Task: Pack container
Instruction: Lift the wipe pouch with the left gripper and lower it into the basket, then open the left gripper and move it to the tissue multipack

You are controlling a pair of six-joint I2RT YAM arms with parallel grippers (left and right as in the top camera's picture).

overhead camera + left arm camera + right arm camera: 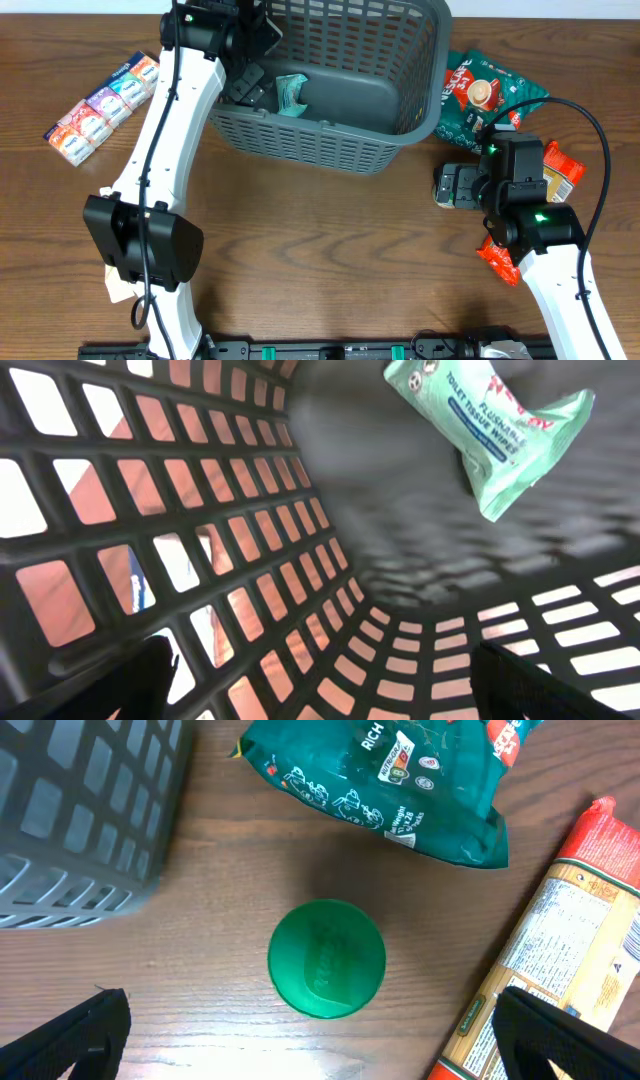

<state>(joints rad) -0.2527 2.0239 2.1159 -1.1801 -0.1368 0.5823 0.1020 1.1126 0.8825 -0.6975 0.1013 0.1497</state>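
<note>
The dark grey lattice basket [330,140] stands at the back middle of the table. A mint green pack of toilet tissue wipes [290,93] lies on its floor at the left. My left gripper [250,85] is inside the basket by the left wall. It is open and empty, with the wipes pack [490,430] lying ahead of its fingers [320,690]. My right gripper [455,187] hovers to the right of the basket. It is open wide [325,1045] above a round green lid [327,958] standing on the table, and touches nothing.
A dark green coffee bag [490,95] [390,780] lies right of the basket. A red-and-tan pasta pack [560,172] [565,960] lies by my right arm. A row of small colourful boxes [105,107] lies at the far left. The basket's corner [80,810] shows in the right wrist view.
</note>
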